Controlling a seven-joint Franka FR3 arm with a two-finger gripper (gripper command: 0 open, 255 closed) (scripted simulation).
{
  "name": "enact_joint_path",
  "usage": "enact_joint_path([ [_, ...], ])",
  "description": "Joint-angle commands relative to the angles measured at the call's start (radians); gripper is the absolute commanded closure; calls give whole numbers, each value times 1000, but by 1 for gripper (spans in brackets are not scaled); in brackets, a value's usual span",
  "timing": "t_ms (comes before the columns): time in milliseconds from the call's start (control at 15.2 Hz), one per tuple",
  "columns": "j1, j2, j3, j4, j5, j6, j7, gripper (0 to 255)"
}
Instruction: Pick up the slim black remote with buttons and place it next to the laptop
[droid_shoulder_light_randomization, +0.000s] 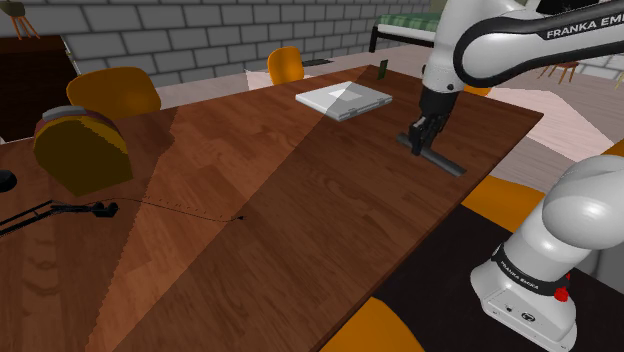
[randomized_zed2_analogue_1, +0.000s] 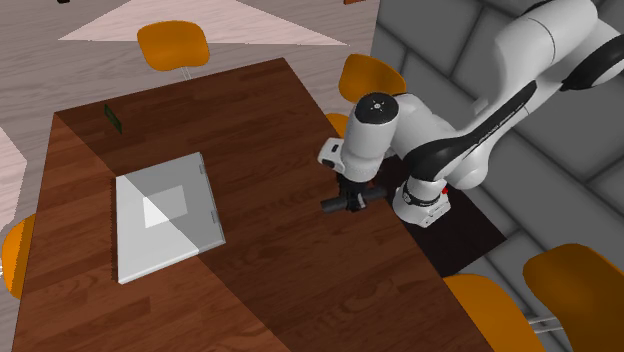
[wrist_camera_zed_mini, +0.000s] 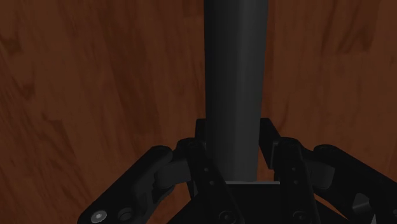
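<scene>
**Two jaws clamped across the remote, laptop yet to reach**

We see the jaws pressed against both long sides of the slim dark remote (wrist_camera_zed_mini: 234, 89), so we read them as closed on it. They take it across its narrow width, the only span they can bridge. The grip sits close to the middle, and a good part of the remote's length runs out on both sides of the hand. We judge that such a near-central hold should help keep the remote level once it is lifted.

The remote (droid_shoulder_light_randomization: 440, 157) lies low on the wooden surface (droid_shoulder_light_randomization: 250, 230), near the edge closest to the stand. We cannot tell whether it is resting there or just clear of the wood. The arm comes down on it nearly upright, which suits a thin, flat thing that offers little height to catch.

The closed grey laptop (droid_shoulder_light_randomization: 343, 98) lies flat, well apart from the remote and toward the shoulder view's upper left. Bare wood shows between them in the second exterior view, where the remote (randomized_zed2_analogue_1: 375, 196) sits to the right of the laptop (randomized_zed2_analogue_1: 165, 215). We judge the grasp made and the carry not yet done. The next move calls for a lift, then a pass across that open stretch to set the remote down beside the laptop.
</scene>
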Motion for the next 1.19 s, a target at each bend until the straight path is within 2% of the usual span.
enact_joint_path([
  [0, 0, -11, -2, 20, -1, -31, -3, 255],
  [396, -1, -24, -7, 83, -3, -108, -8, 255],
  [792, -72, 144, -104, 187, -76, -36, -121, 255],
  [1122, -113, 296, -176, 305, -111, 6, -209, 255],
])
